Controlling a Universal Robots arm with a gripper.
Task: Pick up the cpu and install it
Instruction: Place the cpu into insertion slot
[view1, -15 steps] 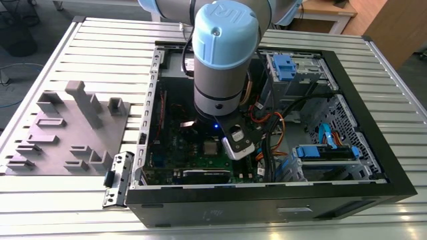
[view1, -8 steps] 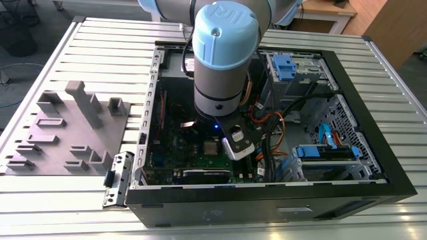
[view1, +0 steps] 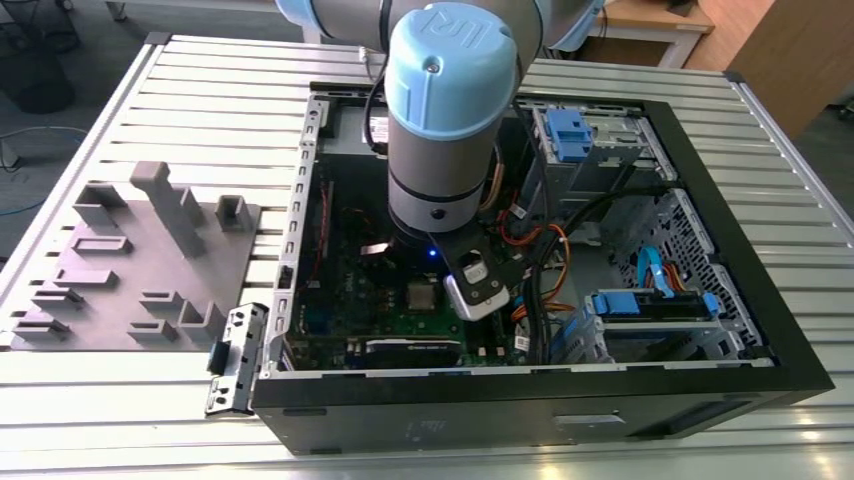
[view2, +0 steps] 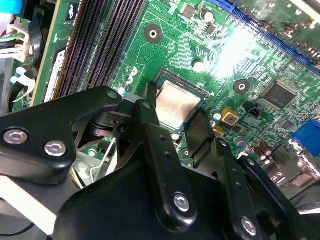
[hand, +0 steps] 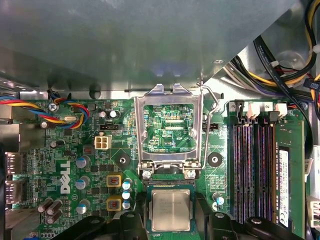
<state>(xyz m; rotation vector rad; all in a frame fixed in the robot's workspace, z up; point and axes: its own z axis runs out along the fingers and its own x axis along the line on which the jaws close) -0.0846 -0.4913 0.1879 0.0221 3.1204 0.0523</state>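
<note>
Slatted aluminium worktop (view1: 134, 100), exterior view: carries an open black computer case (view1: 534, 405) with a grey robot arm (view1: 447, 120) reaching down into it. Second wrist view: black gripper (view2: 175, 117), jaws pinching opposite edges of the flat silvery-grey square cpu (view2: 174, 102), apparently to keep it level over the green motherboard (view2: 165, 45). First wrist view: the cpu (hand: 171, 210) lies in its socket. The silver load frame (hand: 170, 95) is hinged open, leaving access.
</note>
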